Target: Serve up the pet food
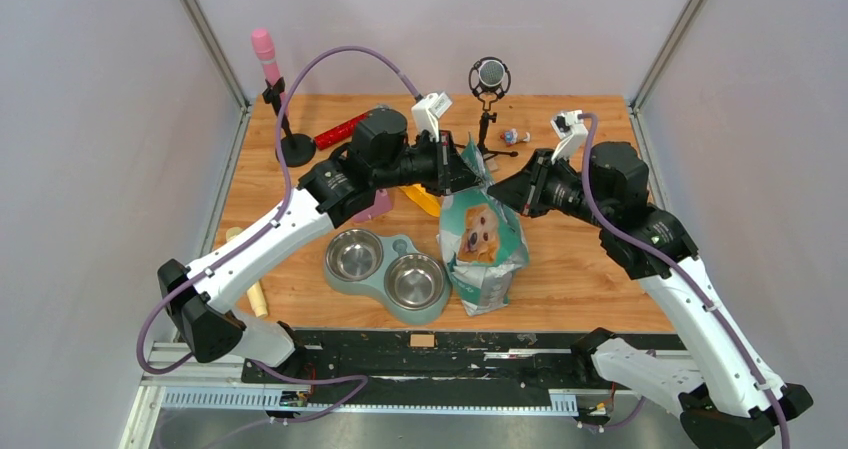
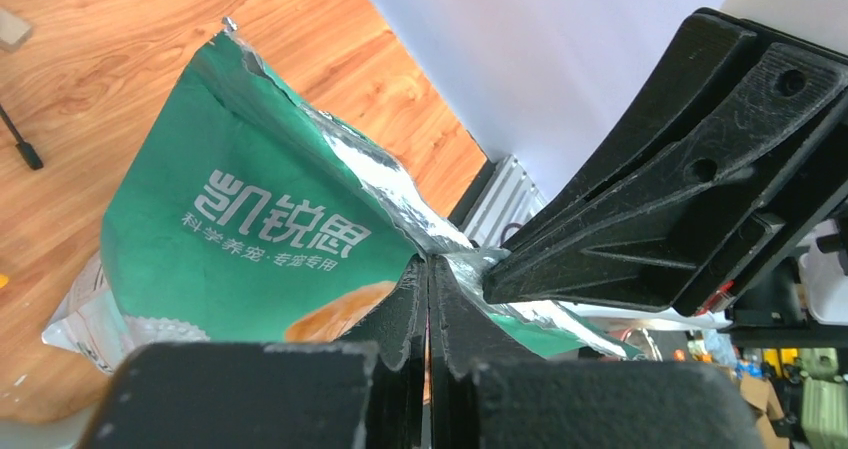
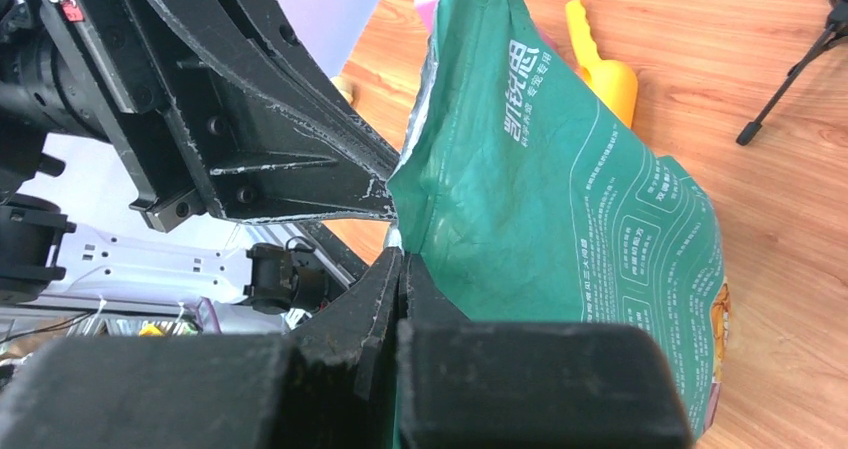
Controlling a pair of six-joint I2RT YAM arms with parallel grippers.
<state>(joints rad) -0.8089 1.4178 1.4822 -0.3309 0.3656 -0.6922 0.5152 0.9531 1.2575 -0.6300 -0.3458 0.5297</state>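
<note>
A teal-and-silver pet food bag (image 1: 482,244) with a golden dog picture stands on the table, right of a double steel bowl (image 1: 388,269). My left gripper (image 1: 466,176) is shut on the bag's torn top edge from the left; the left wrist view shows the bag (image 2: 250,229) pinched at my left gripper (image 2: 428,269). My right gripper (image 1: 503,191) is shut on the same top edge from the right; the right wrist view shows the bag (image 3: 540,199) at my right gripper (image 3: 400,259). The kibble is hidden inside the bag. Both bowl cups look empty.
A yellow scoop (image 1: 424,201) lies behind the bag, also in the right wrist view (image 3: 600,64). A microphone on a tripod (image 1: 489,79), a pink microphone stand (image 1: 272,79), a red object (image 1: 340,129) and a small toy figure are at the back. A wooden stick (image 1: 250,279) lies left.
</note>
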